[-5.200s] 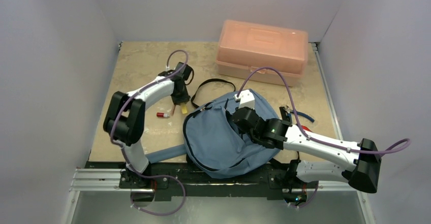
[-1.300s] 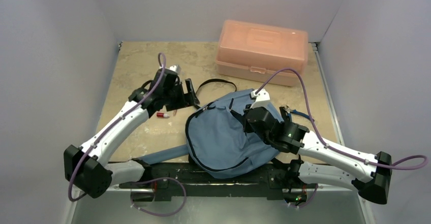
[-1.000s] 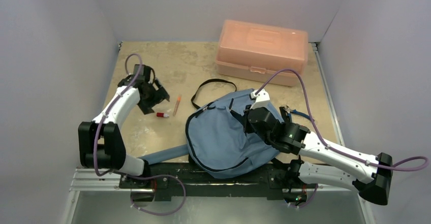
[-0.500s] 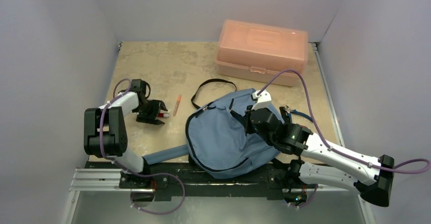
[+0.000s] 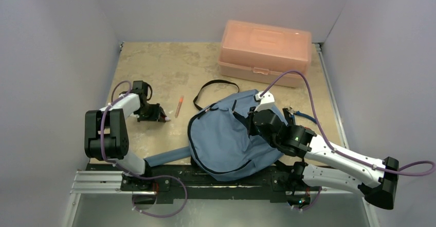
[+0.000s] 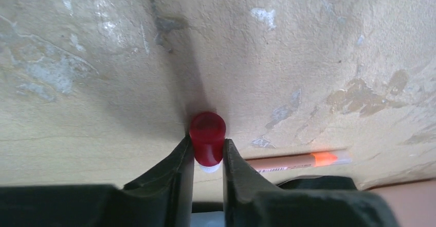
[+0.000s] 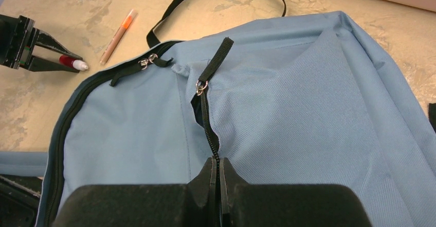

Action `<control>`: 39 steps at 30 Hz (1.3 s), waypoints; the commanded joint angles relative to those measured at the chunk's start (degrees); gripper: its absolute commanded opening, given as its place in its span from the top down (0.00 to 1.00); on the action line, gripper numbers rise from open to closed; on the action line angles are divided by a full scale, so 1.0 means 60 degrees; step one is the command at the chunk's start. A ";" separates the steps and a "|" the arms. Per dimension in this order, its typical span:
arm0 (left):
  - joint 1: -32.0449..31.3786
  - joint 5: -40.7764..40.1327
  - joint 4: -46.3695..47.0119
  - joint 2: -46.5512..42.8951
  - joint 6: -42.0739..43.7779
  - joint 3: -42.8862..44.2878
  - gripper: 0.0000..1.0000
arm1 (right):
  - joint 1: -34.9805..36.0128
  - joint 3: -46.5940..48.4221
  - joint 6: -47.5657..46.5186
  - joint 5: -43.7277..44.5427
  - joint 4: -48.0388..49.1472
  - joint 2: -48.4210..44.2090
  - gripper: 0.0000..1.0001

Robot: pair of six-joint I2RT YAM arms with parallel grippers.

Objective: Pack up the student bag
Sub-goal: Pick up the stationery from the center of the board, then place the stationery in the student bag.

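L gripper (image 6: 208, 154) nips red-capped tube (image 6: 207, 130) by cap only, may slip on lift; R gripper (image 7: 216, 166) pinched shut on student bag (image 7: 308, 98) zip.

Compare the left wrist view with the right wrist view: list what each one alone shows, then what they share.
Left wrist only: a close look at the left tool shut on the red-capped tube, with fingers against both sides of the cap.
Right wrist only: the right tool shut on the student bag at its zipper.
Both: the tube, the left tool, the orange-tipped pen, the student bag, a black strap and the beige table.
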 commanded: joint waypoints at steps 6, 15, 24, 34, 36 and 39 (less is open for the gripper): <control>-0.0290 -0.0828 -0.0270 -0.1601 0.2638 0.0704 1.00 | 0.0036 0.0454 -0.0098 0.0295 0.0121 -0.0237 1.00; -0.4700 0.2586 0.3276 -0.6345 0.4878 -0.0386 1.00 | 0.0036 0.0270 -0.0283 0.0191 0.0698 -0.0374 1.00; -0.7866 0.0315 0.6072 -0.6051 0.1257 -0.1891 1.00 | 0.0029 0.0025 0.0056 0.0102 0.0891 -0.0671 1.00; -1.0244 -0.0919 0.8065 -0.2286 -0.0138 -0.0816 1.00 | 0.0035 -0.0075 0.0279 -0.0120 0.1289 -0.0750 1.00; -1.0530 -0.1116 0.8472 -0.1849 -0.0152 -0.0599 1.00 | 0.0036 -0.0045 0.0311 -0.0152 0.1287 -0.0769 1.00; -1.0725 -0.1474 0.8673 -0.1427 0.0132 -0.0176 1.00 | 0.0036 -0.0003 0.0293 -0.0133 0.1233 -0.0790 1.00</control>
